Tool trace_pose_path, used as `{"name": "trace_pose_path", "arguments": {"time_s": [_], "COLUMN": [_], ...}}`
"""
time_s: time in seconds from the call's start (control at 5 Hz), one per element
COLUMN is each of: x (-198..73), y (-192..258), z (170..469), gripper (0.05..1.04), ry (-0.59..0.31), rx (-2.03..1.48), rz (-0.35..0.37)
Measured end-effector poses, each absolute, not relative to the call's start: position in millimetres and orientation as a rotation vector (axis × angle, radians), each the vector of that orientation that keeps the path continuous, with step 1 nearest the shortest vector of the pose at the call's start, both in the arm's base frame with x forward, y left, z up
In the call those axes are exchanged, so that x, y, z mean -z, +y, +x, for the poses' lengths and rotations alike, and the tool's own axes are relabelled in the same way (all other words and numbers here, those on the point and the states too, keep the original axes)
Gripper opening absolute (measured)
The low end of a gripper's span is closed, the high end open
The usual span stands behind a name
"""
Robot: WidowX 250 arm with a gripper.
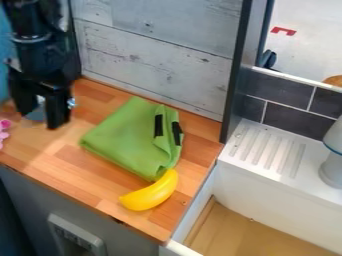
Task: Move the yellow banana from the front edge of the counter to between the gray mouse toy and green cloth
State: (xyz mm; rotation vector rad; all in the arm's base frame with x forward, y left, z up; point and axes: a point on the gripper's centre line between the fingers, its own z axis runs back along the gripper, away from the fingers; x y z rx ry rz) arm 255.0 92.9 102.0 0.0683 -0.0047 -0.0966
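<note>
Hanging at the upper left over the wooden counter (63, 157), my gripper (41, 119) had its fingers spread pretty wide, with nothing I could see in its grasp. The folded green cloth (127, 135) lay nearby, around mid-counter, two black strips (159, 125) showing on it. A yellow banana (150, 196) sat right at its lower corner, and some pink thing (4, 125) poked in at the left edge.

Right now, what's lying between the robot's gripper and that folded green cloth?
Nothing but a bare stretch of wooden counter lies between the gripper and the green cloth, as the camera view shows.
</note>
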Motion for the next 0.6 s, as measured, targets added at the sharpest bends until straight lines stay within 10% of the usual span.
{"name": "trace_pose_path", "arguments": {"time_s": [0.6], "x": [-66.2], "y": [-12.7], "z": [246.0], "gripper": [1.0], "ry": [0.003], "rx": [0.394], "rz": [-0.056]}}
